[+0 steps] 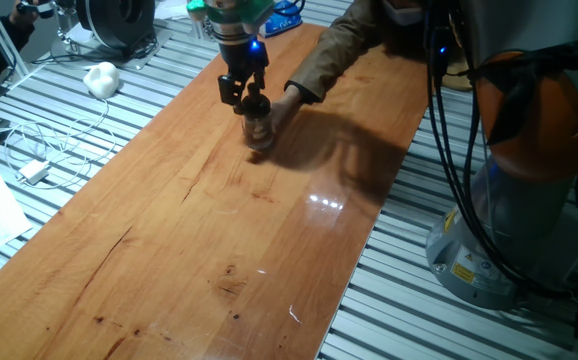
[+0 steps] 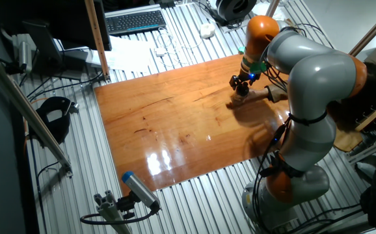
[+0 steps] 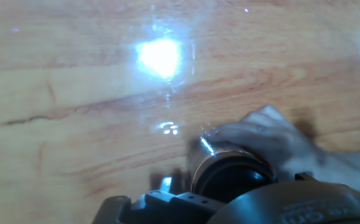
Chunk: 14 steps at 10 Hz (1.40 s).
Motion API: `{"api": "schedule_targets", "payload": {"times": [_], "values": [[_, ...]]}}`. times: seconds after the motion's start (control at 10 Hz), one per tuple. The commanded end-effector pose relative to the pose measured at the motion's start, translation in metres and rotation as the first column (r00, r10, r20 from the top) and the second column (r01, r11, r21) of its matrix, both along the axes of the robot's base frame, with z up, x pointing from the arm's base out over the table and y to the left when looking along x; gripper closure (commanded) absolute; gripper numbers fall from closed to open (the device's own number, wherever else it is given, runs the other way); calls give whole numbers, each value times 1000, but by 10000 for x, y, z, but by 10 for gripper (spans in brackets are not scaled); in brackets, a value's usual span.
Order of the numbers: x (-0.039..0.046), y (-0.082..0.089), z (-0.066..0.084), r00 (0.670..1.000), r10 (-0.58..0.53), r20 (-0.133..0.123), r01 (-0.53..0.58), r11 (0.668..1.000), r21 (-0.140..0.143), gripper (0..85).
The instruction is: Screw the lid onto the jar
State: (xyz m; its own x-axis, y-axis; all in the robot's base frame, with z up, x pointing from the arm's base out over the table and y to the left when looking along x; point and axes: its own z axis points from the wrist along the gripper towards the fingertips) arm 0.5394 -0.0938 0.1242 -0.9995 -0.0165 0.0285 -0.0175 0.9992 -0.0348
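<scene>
Risk sat at the threads: your tool (image 1: 253,100) was open at the lid (image 1: 254,103) atop the jar (image 1: 259,131), which a person's hand (image 1: 287,108) steadied on the bench (image 1: 199,230) — any tilt could cross-thread it or spin the jar.

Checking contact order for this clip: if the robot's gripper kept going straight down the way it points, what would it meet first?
The gripper points down at the small clear glass jar, steadied by a person's hand on the wooden table. It would likely press the small black lid onto the jar first; depth is unclear.
</scene>
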Motion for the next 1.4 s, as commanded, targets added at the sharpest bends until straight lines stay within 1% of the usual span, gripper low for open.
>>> {"api": "schedule_targets", "payload": {"times": [0.0, 0.1, 0.2, 0.7, 0.9, 1.3], "values": [[1, -1, -1, 989, 147, 5, -147, 989, -5, 0], [1, 0, -1, 986, 164, 6, -164, 986, -12, 0], [2, 0, -5, 984, 179, 4, -179, 984, -13, 0], [-25, -26, -14, 963, 268, -37, -268, 963, 2, 0], [-70, -56, -41, 959, 281, -34, -281, 960, 4, 0], [-105, -52, -65, 955, 293, -33, -293, 956, 12, 0]]}}
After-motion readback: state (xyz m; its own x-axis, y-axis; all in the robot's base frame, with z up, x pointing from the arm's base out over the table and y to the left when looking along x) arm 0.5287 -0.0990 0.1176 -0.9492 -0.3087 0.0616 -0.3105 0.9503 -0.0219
